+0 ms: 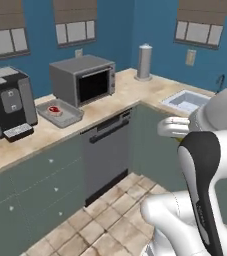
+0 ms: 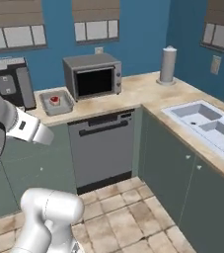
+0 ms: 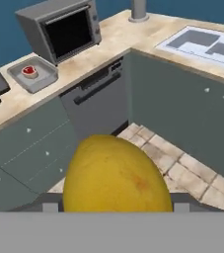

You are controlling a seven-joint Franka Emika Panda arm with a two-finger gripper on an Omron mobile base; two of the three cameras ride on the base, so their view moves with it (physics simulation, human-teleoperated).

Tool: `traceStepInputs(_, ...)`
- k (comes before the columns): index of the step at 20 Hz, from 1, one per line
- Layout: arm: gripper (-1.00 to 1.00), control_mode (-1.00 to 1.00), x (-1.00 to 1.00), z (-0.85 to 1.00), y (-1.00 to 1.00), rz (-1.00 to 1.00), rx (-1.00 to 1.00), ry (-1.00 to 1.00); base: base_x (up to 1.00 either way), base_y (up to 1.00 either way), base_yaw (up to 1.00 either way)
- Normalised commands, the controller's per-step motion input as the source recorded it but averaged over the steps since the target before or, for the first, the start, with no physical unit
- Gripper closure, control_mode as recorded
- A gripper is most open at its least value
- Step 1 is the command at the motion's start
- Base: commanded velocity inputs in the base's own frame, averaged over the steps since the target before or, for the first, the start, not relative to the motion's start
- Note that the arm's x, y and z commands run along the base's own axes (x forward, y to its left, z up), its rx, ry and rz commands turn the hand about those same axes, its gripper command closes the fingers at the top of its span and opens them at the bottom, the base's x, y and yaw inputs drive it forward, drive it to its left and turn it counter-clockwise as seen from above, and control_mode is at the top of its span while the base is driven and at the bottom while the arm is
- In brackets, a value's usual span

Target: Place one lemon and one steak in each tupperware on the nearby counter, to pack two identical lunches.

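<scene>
Gripper (image 3: 114, 210): jaws closed on a lemon (image 3: 116, 173), which sits right before the hand camera, large and bright yellow, above the tiled floor (image 3: 182, 168). The grip looks secure as far as the hand view shows; the finger tips themselves are hidden behind the fruit.

Cabinet fronts (image 3: 29, 148): grey-green, with small knobs, beyond the floor, well apart from the hand. A grey dishwasher panel (image 1: 105, 155) stands between them.

Counter (image 1: 40, 135): beige stone, running along the wall and turning the corner toward the sink (image 2: 207, 123).

Tupperware (image 3: 33, 75): shallow grey tray on the counter, just beside the toaster oven (image 3: 59, 29). One steak (image 3: 29, 71) lies inside it, red with a pale rim. No lemon is in it yet.

Coffee machine (image 1: 7, 102): black and grey, near the tray's other side.

Paper towel roll (image 2: 168, 64): upright on the far counter.

Step in hand, as judged: carry the lemon to this tray. Advice: keep the fruit high over the counter edge, come down on the bare tray floor beside the steak, not on it, and let go low so the lemon does not roll over the rim.
</scene>
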Motion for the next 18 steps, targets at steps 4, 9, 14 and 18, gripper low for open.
traceStepInputs(4,1.00,1.00,0.00,0.00,0.00,0.00,0.00,0.00,1.00,0.00,0.54)
traceStepInputs(9,1.00,1.00,0.00,0.00,0.00,0.00,0.00,0.00,1.00,0.00,0.55)
traceStepInputs(14,1.00,1.00,0.00,0.00,0.00,0.00,0.00,0.00,0.93,-0.05,0.48)
traceStepInputs(18,1.00,1.00,0.00,0.00,0.00,0.00,0.00,0.00,0.12,-0.41,0.28)
